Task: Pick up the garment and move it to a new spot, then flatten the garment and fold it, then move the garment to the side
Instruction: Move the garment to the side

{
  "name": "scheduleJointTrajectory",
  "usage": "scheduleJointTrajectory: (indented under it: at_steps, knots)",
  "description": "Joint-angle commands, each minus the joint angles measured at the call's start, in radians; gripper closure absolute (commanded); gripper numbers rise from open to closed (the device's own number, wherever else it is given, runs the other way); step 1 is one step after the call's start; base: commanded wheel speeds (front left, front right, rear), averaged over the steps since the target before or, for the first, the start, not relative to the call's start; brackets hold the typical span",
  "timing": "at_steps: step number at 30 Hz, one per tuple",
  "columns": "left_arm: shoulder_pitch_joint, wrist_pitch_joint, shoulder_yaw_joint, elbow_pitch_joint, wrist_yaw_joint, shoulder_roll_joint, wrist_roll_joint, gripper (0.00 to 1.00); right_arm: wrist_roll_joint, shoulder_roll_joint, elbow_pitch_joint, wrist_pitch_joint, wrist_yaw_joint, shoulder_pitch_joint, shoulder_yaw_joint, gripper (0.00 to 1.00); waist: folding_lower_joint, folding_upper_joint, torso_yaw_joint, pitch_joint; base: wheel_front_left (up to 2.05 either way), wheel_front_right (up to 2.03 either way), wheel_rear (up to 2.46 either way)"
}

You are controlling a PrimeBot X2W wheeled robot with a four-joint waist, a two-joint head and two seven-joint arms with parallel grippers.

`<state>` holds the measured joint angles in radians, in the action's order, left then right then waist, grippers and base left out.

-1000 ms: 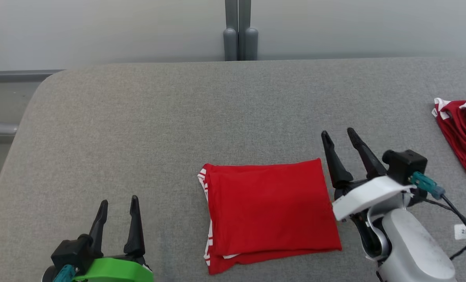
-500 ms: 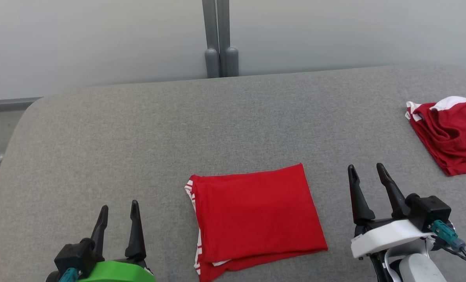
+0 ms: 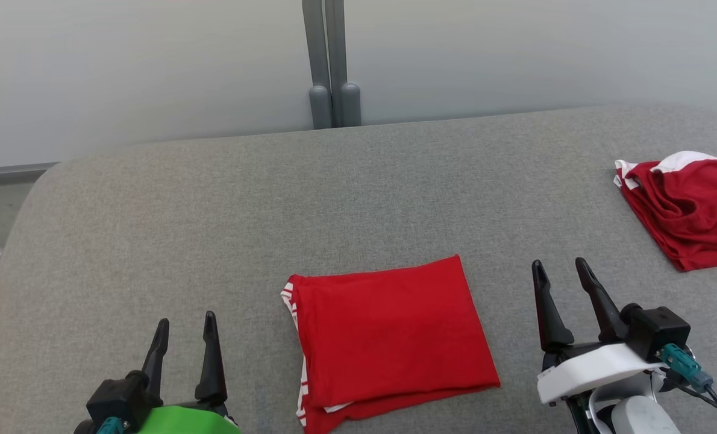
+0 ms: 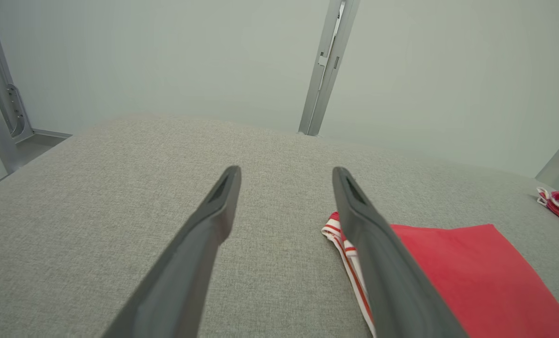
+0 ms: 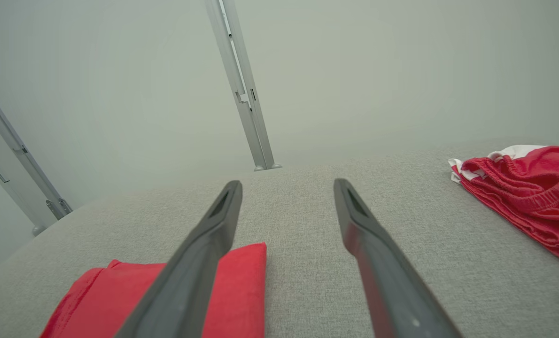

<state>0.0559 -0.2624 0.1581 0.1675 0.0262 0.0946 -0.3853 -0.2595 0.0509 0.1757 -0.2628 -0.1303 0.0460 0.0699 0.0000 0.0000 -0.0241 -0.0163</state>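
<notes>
A red garment (image 3: 391,337) with white-striped trim lies folded into a neat rectangle on the grey padded table (image 3: 214,211), near the front centre. It also lies at the right of the left wrist view (image 4: 467,277) and at the lower left of the right wrist view (image 5: 242,291). My left gripper (image 3: 184,322) hovers open to the garment's left, at the table's front. My right gripper (image 3: 560,271) stands open just right of the garment, apart from it. Both hold nothing.
A second red and white garment (image 3: 684,205) lies crumpled at the table's far right edge; the right wrist view shows it too (image 5: 524,192). A grey post (image 3: 328,60) rises behind the table against the pale wall.
The head camera has shifted, sliding the scene down and left. My right gripper has drawn back from the garment's right edge toward the front. The folded garment stays put.
</notes>
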Motion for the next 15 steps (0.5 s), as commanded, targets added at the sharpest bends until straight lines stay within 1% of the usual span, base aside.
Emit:
scheduleJointTrajectory:
  at_steps: [1,4,7,10,15]
  knots:
    - [0.012,-0.003,-0.008,0.002,-0.007,-0.002,0.005,0.0,-0.006,0.0,0.003,-0.002,-0.001,-0.005,0.002,0.0,0.0,0.0,0.002,0.0,0.0,0.0,0.0]
    - [0.012,-0.003,-0.014,0.005,-0.01,-0.005,0.012,0.0,-0.008,0.0,0.01,-0.002,-0.001,-0.001,0.005,0.0,0.0,0.0,0.006,0.001,0.0,0.0,0.0]
    - [0.012,-0.003,-0.018,0.008,-0.018,-0.01,0.019,0.0,-0.027,0.0,0.064,0.003,-0.001,0.009,0.003,0.0,0.0,0.0,0.014,0.002,0.0,0.0,0.0]
    - [0.014,-0.003,-0.019,0.011,-0.02,-0.015,0.023,0.0,-0.025,0.0,0.116,0.069,-0.001,0.043,0.005,0.0,0.0,0.0,0.027,0.007,0.0,0.0,0.0]
    - [0.007,-0.003,-0.021,0.015,-0.027,-0.022,0.027,0.0,-0.034,0.004,0.203,0.224,-0.001,0.1,0.016,0.0,0.0,0.0,0.056,0.032,0.0,0.0,0.0]
